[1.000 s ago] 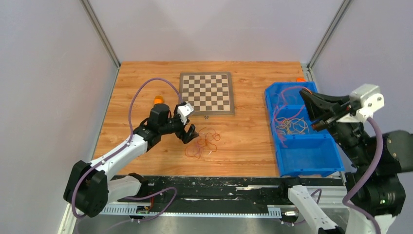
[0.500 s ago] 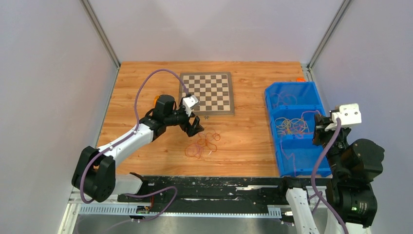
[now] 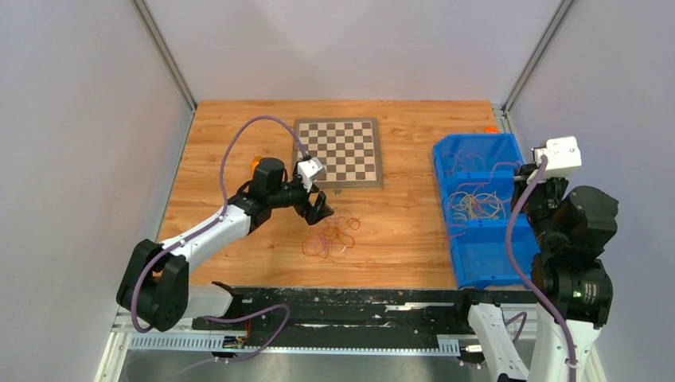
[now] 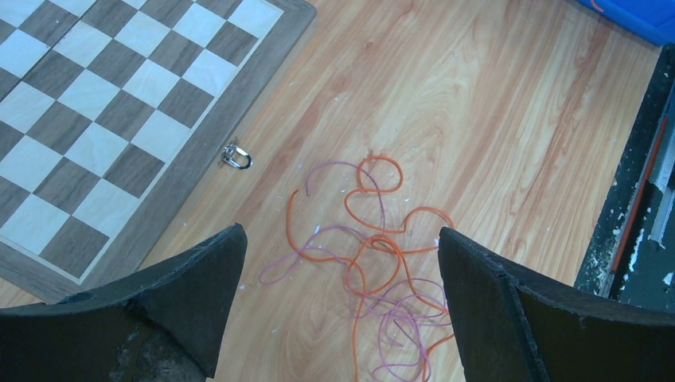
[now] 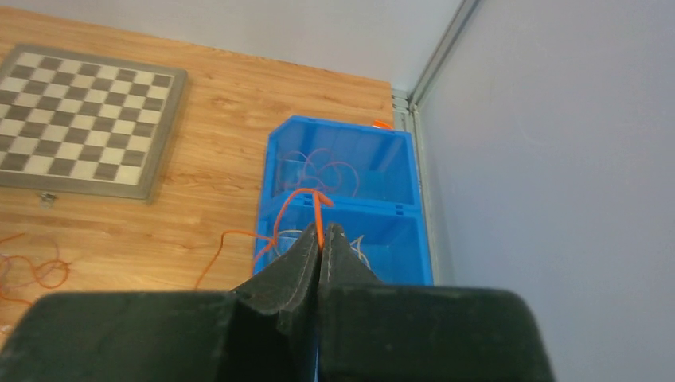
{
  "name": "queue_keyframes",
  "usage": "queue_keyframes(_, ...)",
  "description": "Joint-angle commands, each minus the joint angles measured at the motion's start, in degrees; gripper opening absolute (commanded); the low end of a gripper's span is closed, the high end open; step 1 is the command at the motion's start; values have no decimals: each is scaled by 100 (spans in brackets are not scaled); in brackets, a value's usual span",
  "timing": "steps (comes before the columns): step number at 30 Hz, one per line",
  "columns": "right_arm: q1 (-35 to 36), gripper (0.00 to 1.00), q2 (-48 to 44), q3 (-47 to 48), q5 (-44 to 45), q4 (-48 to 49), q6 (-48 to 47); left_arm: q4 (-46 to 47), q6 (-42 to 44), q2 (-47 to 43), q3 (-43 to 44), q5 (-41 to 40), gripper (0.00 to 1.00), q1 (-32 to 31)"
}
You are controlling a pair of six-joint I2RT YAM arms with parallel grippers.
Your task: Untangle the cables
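Note:
A tangle of thin orange and purple cables (image 3: 330, 235) lies on the wooden table, in front of the chessboard. My left gripper (image 3: 318, 208) hovers just above its far-left side, open and empty. In the left wrist view the tangle (image 4: 382, 263) lies between and beyond the spread fingers (image 4: 171, 306). My right gripper (image 3: 523, 177) is raised over the blue bin (image 3: 497, 259). In the right wrist view it (image 5: 321, 235) is shut on one orange cable (image 5: 317, 208), which loops down to the left over the bin's edge. Yellow cables (image 3: 476, 207) lie in the bin's middle compartment.
The chessboard (image 3: 338, 151) lies at the back centre, with a small metal ring (image 4: 236, 156) on its near edge. More thin cables lie in the bin's far compartment (image 3: 470, 159). An orange cylinder (image 3: 256, 163) stands behind my left arm. Grey walls enclose the table.
My right arm has swung down over the bin's right side, still shut on the orange cable. My left gripper moved slightly right, then stayed nearly still.

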Motion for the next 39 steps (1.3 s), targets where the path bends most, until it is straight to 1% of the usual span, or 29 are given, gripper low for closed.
queue_keyframes(1, -16, 0, 75, -111, 786, 199, -788, 383, -135, -156, -27, -46, 98, 10)
queue_keyframes(4, -20, 0, 110, -15, 1181, 144, -1271, 402, -105, -116, -29, -68, 98, 5)
queue_keyframes(10, -13, 0, 440, 954, 1420, -76, -1383, 394, -97, 18, 51, -69, 98, 4)
queue_keyframes(13, -20, 0, 476, 946, 1729, -81, -1594, 393, -119, 142, 127, -48, 98, 5)
queue_keyframes(18, -18, 0, 332, 153, 2048, 2, -1962, 380, -132, 333, 342, -19, 98, 10)
queue_keyframes(20, -19, 0, 375, -51, 2297, -13, -2051, 321, -93, 366, 429, -60, 98, 3)
queue_keyframes(23, -20, 0, 375, -259, 2301, -80, -2191, 269, -33, 330, 469, -119, 98, 5)
queue_keyframes(26, -19, 0, 223, -645, 2048, -308, -2247, 210, -2, 270, 451, -133, 98, 5)
queue_keyframes(31, -20, 0, -76, -1549, 1683, -1232, -2371, 179, -36, 239, 411, -150, 99, 7)
queue_keyframes(35, -19, 0, -385, -2445, 1489, -1431, -2666, 188, -97, 271, 408, -145, 98, 2)
queue_keyframes(39, -20, 0, -486, -2926, 1497, -1564, -2832, 156, -92, 270, 455, -166, 98, 10)
